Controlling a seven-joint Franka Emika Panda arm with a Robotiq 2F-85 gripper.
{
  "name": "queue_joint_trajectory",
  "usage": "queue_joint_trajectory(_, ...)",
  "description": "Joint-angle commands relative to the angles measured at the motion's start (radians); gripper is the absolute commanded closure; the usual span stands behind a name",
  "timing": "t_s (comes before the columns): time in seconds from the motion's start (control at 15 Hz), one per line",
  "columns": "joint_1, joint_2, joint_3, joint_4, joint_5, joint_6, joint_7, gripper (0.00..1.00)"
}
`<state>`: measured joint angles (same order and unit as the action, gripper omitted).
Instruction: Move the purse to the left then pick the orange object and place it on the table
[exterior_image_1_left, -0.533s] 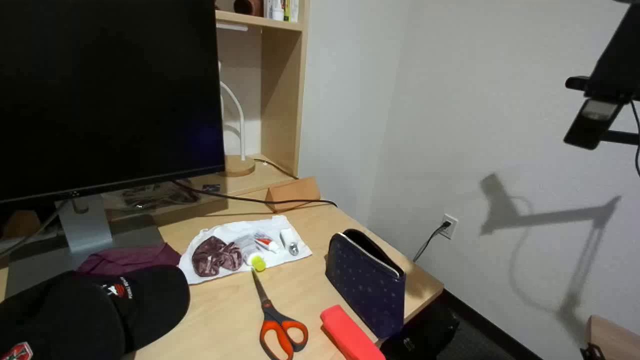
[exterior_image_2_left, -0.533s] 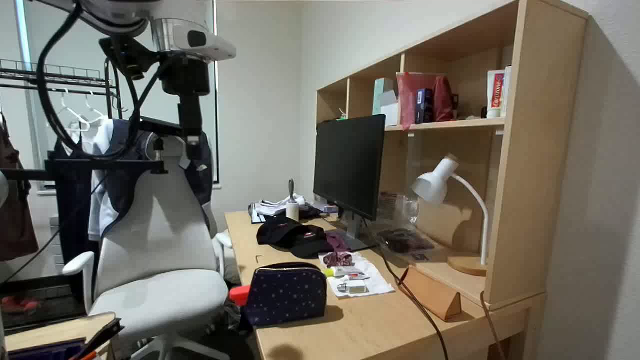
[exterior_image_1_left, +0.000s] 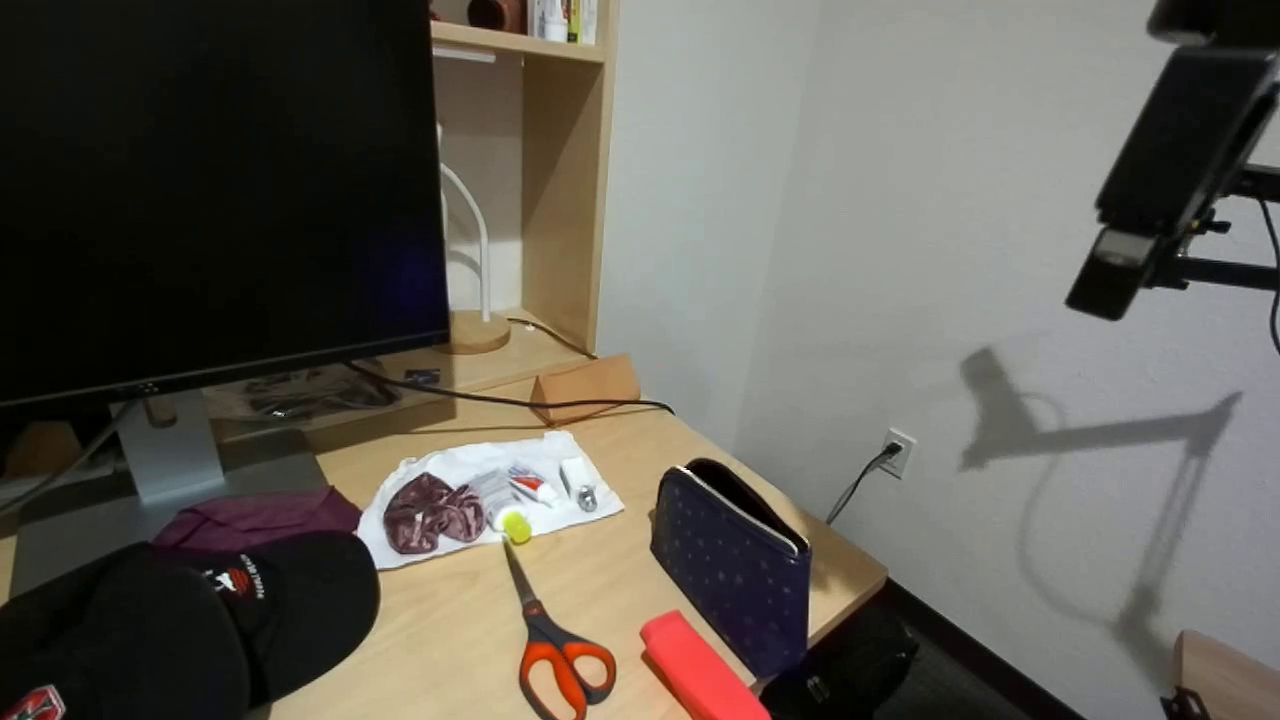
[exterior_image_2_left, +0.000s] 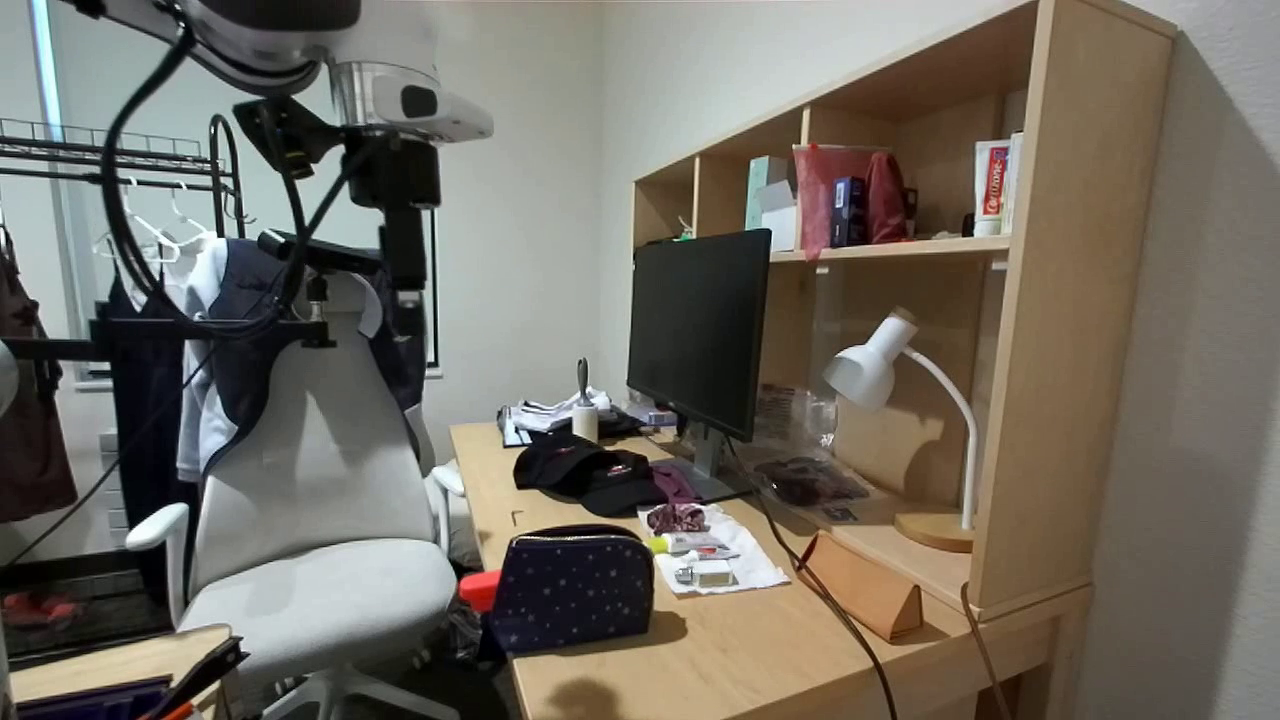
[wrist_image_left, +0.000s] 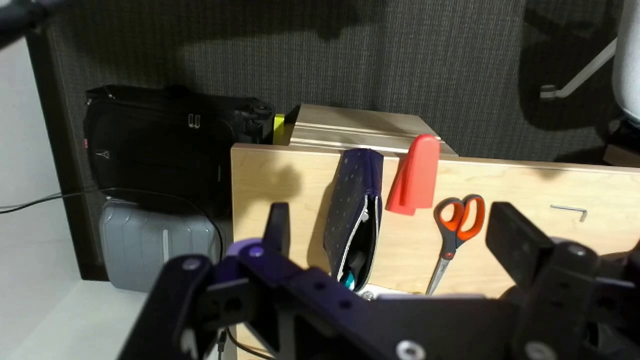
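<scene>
The dark navy purse with small stars stands upright and unzipped at the table's edge in both exterior views (exterior_image_1_left: 728, 575) (exterior_image_2_left: 575, 590) and in the wrist view (wrist_image_left: 348, 200). The red-orange object (exterior_image_1_left: 700, 665) lies beside it, partly over the front edge; it shows in the wrist view (wrist_image_left: 422, 172) and is mostly hidden behind the purse in an exterior view (exterior_image_2_left: 477, 590). The table (exterior_image_1_left: 440, 640) is light tan wood. My gripper (wrist_image_left: 390, 220) is open and empty, high above the table, with purse and scissors between its fingers in the wrist view. Its fingertips show in both exterior views (exterior_image_1_left: 1108, 280) (exterior_image_2_left: 406, 315).
Scissors with orange handles (wrist_image_left: 457, 225) lie near the red-orange object. A white cloth (exterior_image_1_left: 550, 500) holds a scrunchie and small tubes. Black caps (exterior_image_1_left: 200, 620), a monitor (exterior_image_2_left: 700, 330), a lamp (exterior_image_2_left: 870, 370) and a tan case (exterior_image_2_left: 860, 585) stand around. A grey chair (exterior_image_2_left: 320, 480) is in front.
My gripper has moved closer over the table: leftward and a little lower in one exterior view, rightward and slightly lower in another. The purse and the red-orange object have not moved.
</scene>
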<state>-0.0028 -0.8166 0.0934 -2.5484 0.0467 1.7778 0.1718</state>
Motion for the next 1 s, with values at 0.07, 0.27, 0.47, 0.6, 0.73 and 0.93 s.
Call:
queue_joint_trajectory(0.07,0.039,0.276,0.061,0.057,0.038,0.207,0.033,0.0)
queue_joint_trajectory(0.27,0.07,0.449,0.101,0.109,0.048,0.283,0.072,0.0)
queue_joint_trajectory(0.47,0.084,0.584,0.131,0.17,0.012,0.281,0.146,0.0)
queue_joint_trajectory(0.6,0.097,0.541,0.112,0.133,0.015,0.282,0.124,0.0)
queue_joint_trajectory(0.73,0.102,0.578,0.11,0.149,0.015,0.282,0.129,0.0)
queue_joint_trajectory(0.93,0.098,0.591,0.101,0.139,0.013,0.312,0.115,0.0)
